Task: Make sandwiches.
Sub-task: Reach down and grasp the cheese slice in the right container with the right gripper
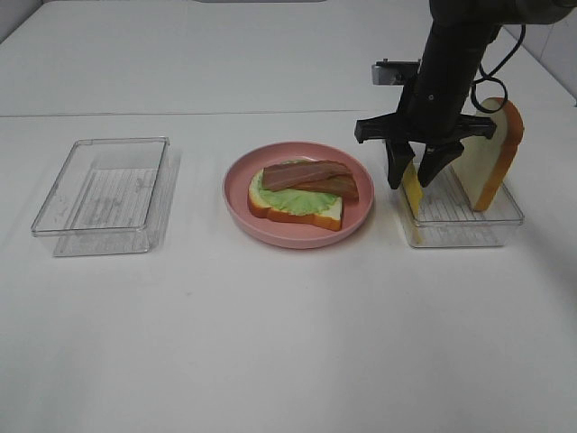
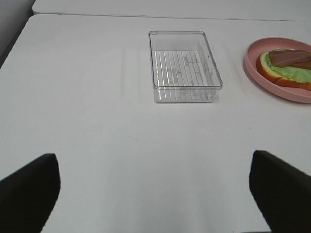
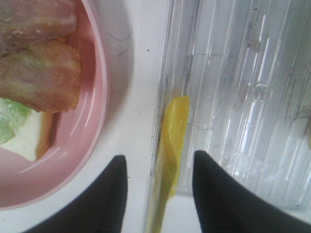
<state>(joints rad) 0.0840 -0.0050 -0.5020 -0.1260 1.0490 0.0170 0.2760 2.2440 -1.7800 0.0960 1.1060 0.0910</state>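
At three o'clock from the pink plate (image 1: 297,239), the right gripper (image 1: 410,181) stands partly open around the yellow cheese (image 3: 175,126); squeeze softly, then lift it straight up.

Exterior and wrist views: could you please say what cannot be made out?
Cheese slice: partly behind the right gripper in the exterior view; right wrist view shows only its edge.
Left gripper: left wrist frame cuts off all but the finger ends; outside the exterior view.
Upright bread slice: partly behind the right arm, exterior view.
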